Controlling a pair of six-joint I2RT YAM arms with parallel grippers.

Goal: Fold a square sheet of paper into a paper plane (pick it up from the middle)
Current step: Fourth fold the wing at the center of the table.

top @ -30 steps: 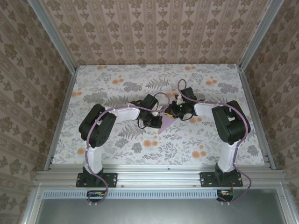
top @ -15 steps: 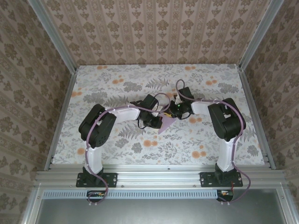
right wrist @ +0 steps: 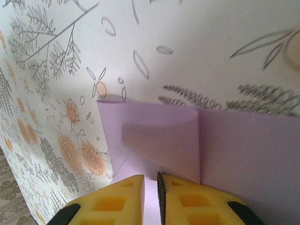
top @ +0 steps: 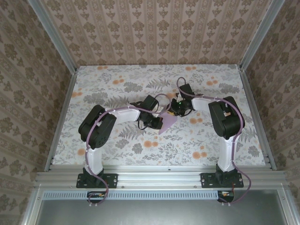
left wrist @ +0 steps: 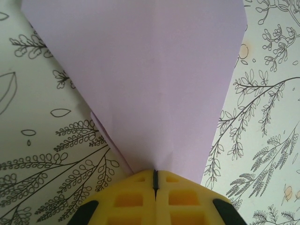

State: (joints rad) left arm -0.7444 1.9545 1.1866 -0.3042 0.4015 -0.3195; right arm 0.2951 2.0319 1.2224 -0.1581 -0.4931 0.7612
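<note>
**A:** Where is the lilac paper (top: 168, 123) sitting?

**B:** Near the middle of the floral tabletop (top: 206, 140), between the two grippers. From overhead it reads as a small pointed wedge, with its tip toward the near edge.

**A:** What is the left gripper (left wrist: 155, 176) doing?

**B:** Its yellow fingers (left wrist: 187, 197) are pressed flat against each other, with only a hairline seam between them. The narrow end of the paper is pinched in that seam. In the left wrist view the sheet widens as it runs away from the fingers, and a faint centre crease runs straight on from the seam. A second layer peeks out along the left edge (just a sliver).

**A:** And the right gripper (right wrist: 151, 180)?

**B:** It is almost closed, with a thin slit left between the two pads. The paper shows through that slit, but it does not have hold of the sheet's edge. Just ahead of the fingers a folded flap lies over the rest of the sheet, and its fold line is softly curled rather than pressed flat.

**A:** Is the paper lifted off the table?

**B:** I cannot tell. Its far edge casts a small shadow on the floral print, but how high it sits isn't clear.
</note>
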